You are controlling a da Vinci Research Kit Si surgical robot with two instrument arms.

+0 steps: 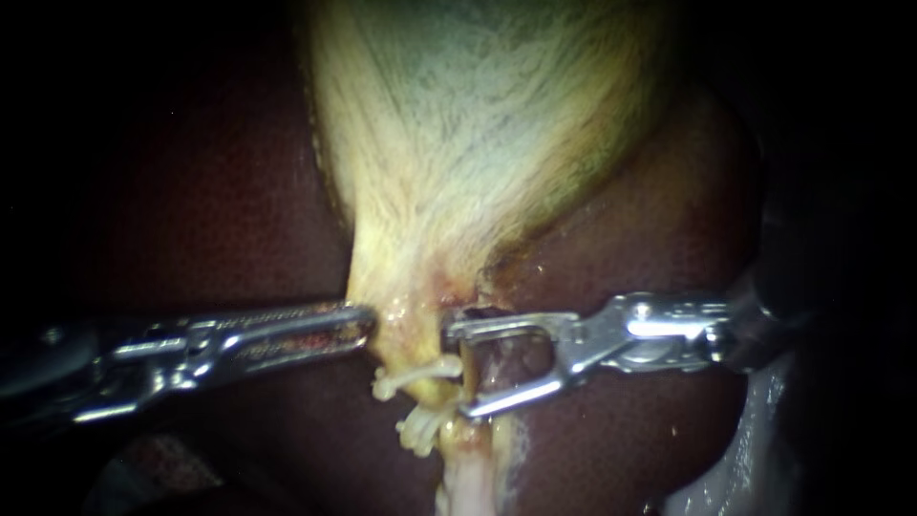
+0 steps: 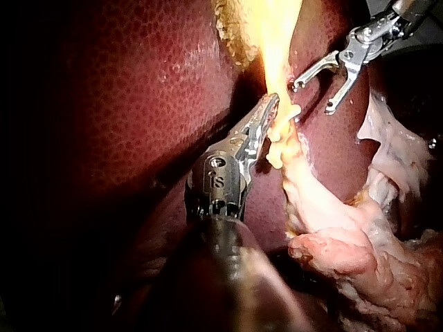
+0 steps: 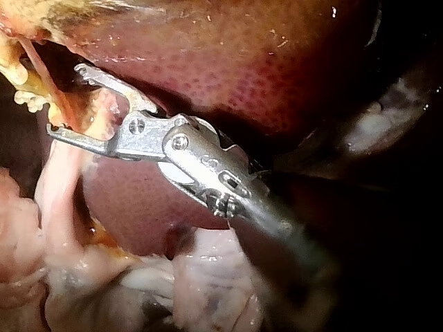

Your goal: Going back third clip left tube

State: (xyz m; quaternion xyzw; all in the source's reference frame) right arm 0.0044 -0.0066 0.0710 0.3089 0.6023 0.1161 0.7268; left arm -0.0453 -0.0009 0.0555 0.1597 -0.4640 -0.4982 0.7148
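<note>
Just beside the tube (image 1: pixel 465 478), the right instrument (image 1: pixel 457 373) gapes wide, empty. Three white clips (image 1: pixel 420 375) sit on the tube; above it, the left instrument (image 1: pixel 368 325) pinches the gallbladder (image 1: pixel 458 143).

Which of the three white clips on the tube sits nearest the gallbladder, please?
The upper clip, just under the narrow end of the gallbladder; the lower two sit beyond it, farther down the tube.

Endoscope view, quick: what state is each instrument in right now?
Left slender silver instrument: shut on the stringy pale-yellow gallbladder neck.
Right slender silver instrument: open, holding nothing.
</note>
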